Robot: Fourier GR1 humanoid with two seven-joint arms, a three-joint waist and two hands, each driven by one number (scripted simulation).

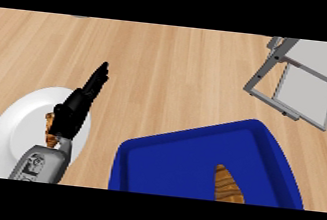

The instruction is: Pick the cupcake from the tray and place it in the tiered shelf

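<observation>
Cupcake (226, 185) in blue tray (160, 167) lies lengthwise, narrow end pointing away.

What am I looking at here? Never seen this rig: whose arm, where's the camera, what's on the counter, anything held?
One picture, taken from the head of a humanoid robot, looking steeply down at a wooden counter. The grey forearm at lower left ends in the robot's left hand: black, fingers straight, resting open over a white plate. It holds nothing. A small brown thing on the plate is mostly hidden by it; I can't tell what it is. The blue tray at lower centre holds the cupcake, cut off by the view's lower edge. The grey tiered shelf stands at upper right. The right hand does not show.
</observation>
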